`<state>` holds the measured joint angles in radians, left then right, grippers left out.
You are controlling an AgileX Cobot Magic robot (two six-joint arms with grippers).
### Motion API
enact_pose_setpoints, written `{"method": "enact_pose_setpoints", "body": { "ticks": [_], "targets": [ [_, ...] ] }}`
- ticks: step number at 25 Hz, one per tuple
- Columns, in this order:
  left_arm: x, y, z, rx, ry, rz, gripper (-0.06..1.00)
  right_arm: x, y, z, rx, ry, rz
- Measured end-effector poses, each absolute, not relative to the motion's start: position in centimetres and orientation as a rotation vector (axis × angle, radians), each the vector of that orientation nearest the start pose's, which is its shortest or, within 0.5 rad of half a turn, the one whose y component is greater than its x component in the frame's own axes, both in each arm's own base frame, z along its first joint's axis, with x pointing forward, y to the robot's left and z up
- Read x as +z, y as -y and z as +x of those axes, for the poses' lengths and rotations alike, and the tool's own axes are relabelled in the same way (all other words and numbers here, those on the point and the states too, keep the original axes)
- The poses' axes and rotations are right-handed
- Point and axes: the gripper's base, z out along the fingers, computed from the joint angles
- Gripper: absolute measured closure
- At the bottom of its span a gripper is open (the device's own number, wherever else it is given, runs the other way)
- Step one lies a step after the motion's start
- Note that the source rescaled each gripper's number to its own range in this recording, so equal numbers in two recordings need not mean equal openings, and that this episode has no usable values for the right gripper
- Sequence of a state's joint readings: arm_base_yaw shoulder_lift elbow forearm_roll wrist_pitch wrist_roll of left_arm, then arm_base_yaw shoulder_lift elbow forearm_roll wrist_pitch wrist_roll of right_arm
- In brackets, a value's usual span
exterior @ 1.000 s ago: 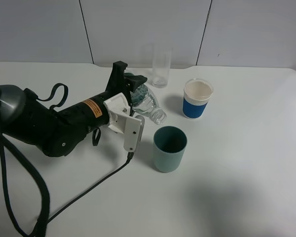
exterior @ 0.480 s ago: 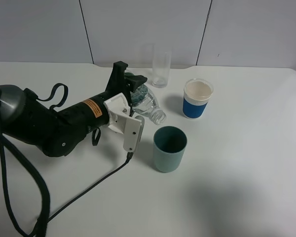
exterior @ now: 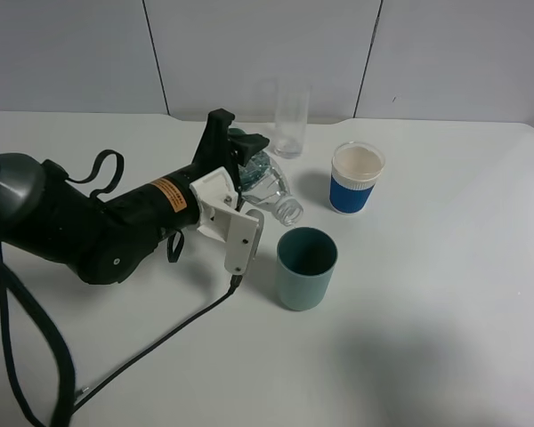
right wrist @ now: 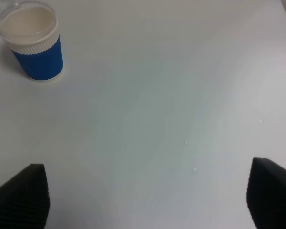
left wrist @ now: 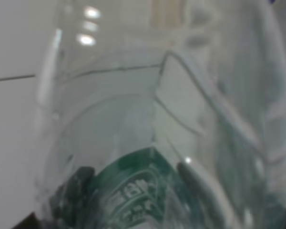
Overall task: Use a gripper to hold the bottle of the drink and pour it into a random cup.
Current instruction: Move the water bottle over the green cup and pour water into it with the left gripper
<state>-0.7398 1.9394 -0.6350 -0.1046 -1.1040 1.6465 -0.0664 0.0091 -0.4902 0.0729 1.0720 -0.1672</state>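
Observation:
My left gripper (exterior: 242,191) is shut on the bottle of the drink (exterior: 269,182), a clear bottle with a green label. It holds the bottle tilted, with the open neck pointing down and right toward the teal-green cup (exterior: 306,267). The neck is just above and left of the cup's rim, not over its opening. In the left wrist view the bottle (left wrist: 152,143) fills the picture, blurred. My right gripper (right wrist: 148,200) is open and empty over bare table; only its two dark fingertips (right wrist: 19,198) show. It is out of the exterior view.
A blue-and-white cup (exterior: 355,178) stands right of the bottle and also shows in the right wrist view (right wrist: 34,43). A tall clear glass (exterior: 291,120) stands behind the bottle near the wall. A black cable (exterior: 160,342) trails from the left arm across the white table (exterior: 445,294).
My left gripper and the bottle have shifted very slightly to the right, toward the teal-green cup. The cups and the glass have not moved.

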Motion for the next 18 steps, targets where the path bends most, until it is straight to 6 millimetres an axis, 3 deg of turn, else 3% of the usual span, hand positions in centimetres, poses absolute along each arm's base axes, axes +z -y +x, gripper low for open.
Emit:
{"method": "enact_pose_setpoints", "body": {
  "ticks": [18],
  "targets": [
    [13.47,22.02,25.28,0.765,-0.696,1.599,0.92,27.38,-0.60,-0.26,-0.056,-2.070,-0.108]
  ]
}}
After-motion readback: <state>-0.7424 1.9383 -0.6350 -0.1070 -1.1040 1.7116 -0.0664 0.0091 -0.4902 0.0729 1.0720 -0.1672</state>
